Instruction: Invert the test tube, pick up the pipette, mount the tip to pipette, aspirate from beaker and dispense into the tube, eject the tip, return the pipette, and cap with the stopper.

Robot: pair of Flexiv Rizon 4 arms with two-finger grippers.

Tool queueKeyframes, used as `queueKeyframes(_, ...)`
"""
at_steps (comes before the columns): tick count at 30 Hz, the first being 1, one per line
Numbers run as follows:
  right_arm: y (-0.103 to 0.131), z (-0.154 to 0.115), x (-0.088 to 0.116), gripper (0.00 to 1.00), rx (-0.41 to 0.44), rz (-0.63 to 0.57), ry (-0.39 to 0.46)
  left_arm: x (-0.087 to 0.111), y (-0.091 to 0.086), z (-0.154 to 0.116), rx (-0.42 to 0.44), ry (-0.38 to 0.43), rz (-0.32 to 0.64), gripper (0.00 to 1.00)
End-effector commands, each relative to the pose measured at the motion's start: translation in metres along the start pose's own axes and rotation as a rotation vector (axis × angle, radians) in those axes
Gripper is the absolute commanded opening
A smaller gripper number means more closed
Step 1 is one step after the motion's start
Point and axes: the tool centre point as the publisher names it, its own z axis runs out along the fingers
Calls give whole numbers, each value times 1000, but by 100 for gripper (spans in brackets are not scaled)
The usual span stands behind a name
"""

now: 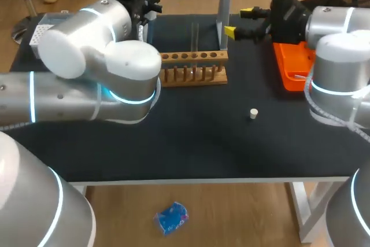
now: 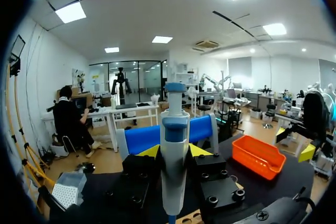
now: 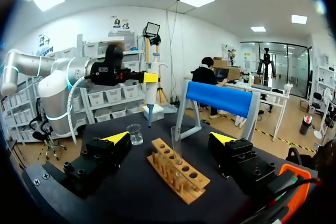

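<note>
left jaws clamped on upright pipette (image 2: pixel 175 166), right jaws wide apart, empty, test tube (image 3: pixel 176 142) ahead

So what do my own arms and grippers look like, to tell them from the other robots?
The left arm and right arm are silver-grey tubes with rounded white joint caps and glowing cyan rings at the joints. A pale cable loops along the left arm. The left gripper and right gripper are black and blocky, with visible screw heads and bright yellow wedge-shaped fingertips.
</note>
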Motion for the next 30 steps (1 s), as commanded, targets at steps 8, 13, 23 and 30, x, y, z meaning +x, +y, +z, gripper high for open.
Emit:
queueKeyframes(8, 17, 60, -19, 100, 46, 29, 3, -16, -8, 17, -176, -137, 2, 0)
queueKeyframes(13, 23, 81, -24, 100, 63, 28, -2, -14, -7, 18, -186, -153, -2, 0)
queueKeyframes(23, 24, 89, -26, 100, 84, 13, -26, -12, -6, 17, -185, -169, 7, 0)
queueKeyframes(30, 24, 89, -26, 100, 84, 13, -26, -12, -6, 17, -185, -169, 7, 0)
